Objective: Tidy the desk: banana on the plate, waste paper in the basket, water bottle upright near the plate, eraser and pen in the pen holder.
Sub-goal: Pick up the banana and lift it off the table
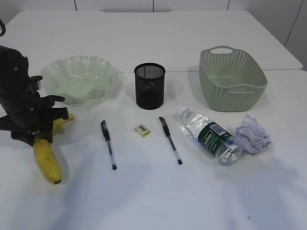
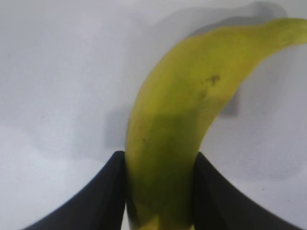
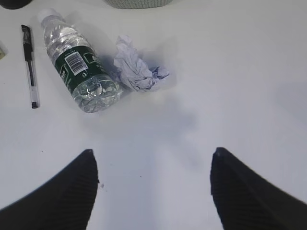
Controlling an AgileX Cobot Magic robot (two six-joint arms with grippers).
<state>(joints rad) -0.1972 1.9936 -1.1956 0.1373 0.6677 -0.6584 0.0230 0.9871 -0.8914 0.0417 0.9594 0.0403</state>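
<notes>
The yellow banana (image 1: pixel 48 158) lies at the left front of the table, and my left gripper (image 1: pixel 41 133) is shut on it around its middle. In the left wrist view both black fingers press the sides of the banana (image 2: pixel 182 110), the left gripper (image 2: pixel 160 155) straddling it. The pale green plate (image 1: pixel 57 67) sits just behind. The water bottle (image 1: pixel 211 136) lies on its side next to the crumpled waste paper (image 1: pixel 253 134). A yellow eraser (image 1: pixel 142 130) lies between two pens (image 1: pixel 108 143) (image 1: pixel 170 140). My right gripper (image 3: pixel 153 155) hangs open over bare table, short of the bottle (image 3: pixel 79 67) and paper (image 3: pixel 136 72).
A black mesh pen holder (image 1: pixel 150 86) stands at centre back. A green woven basket (image 1: pixel 211 81) stands at back right. The right arm is outside the exterior view. One pen (image 3: pixel 29 67) shows left of the bottle in the right wrist view.
</notes>
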